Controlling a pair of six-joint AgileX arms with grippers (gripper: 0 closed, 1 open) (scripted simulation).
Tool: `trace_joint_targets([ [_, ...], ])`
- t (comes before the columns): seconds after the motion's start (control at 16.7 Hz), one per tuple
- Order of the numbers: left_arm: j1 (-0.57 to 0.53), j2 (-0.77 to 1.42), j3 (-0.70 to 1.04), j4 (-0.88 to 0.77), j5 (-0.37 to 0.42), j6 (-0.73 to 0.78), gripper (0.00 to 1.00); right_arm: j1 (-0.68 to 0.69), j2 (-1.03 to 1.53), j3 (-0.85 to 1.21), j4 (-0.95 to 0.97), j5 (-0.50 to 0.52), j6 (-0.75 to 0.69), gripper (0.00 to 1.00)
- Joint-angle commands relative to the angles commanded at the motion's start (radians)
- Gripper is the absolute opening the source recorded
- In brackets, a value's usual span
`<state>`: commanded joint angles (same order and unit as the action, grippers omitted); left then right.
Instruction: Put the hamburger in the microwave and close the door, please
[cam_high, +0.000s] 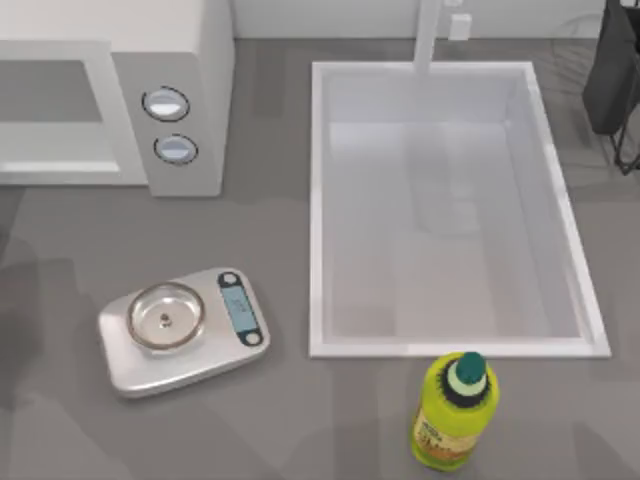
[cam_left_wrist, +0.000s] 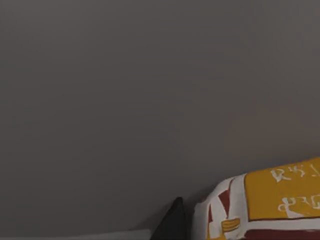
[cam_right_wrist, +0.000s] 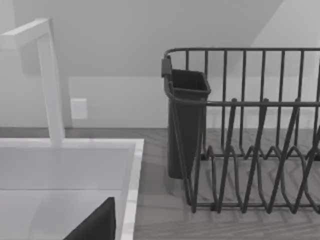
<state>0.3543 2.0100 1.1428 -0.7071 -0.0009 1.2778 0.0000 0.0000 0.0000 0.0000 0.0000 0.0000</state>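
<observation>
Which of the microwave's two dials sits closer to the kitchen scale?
The lower dial on the microwave control panel. It sits below the upper dial in the top view, towards the silver kitchen scale on the counter.

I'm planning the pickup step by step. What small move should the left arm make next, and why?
Probably shift the left tool toward the yellow, white and red wrapped package, likely the hamburger. In the left wrist view it lies on the surface beside the tool, off-centre and not yet grasped. The microwave stands at the table's left. The right tool idles by the sink.
</observation>
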Motion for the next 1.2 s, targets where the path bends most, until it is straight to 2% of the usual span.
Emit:
trace_joint_targets([
  [0.36,0.0,0.0,0.0,0.0,0.0,0.0,0.0,0.0,0.0,0.0,0.0,0.0,0.0,1.0],
  [0.42,-0.012,-0.06,0.015,-0.068,0.015,-0.022,0.0,0.0,0.0,0.0,0.0,0.0,0.0,1.0],
  [0.48,-0.009,-0.061,0.015,-0.069,0.014,-0.021,0.0,0.0,0.0,0.0,0.0,0.0,0.0,1.0],
  [0.9,0.135,-0.138,0.129,-0.221,-0.004,0.044,0.0,0.0,0.0,0.0,0.0,0.0,0.0,1.0],
  [1.02,0.122,-0.153,0.164,-0.299,0.014,0.039,0.0,0.0,0.0,0.0,0.0,0.0,0.0,1.0],
  [1.2,0.042,-0.179,0.228,-0.401,0.023,0.003,0.0,0.0,0.0,0.0,0.0,0.0,0.0,1.0],
])
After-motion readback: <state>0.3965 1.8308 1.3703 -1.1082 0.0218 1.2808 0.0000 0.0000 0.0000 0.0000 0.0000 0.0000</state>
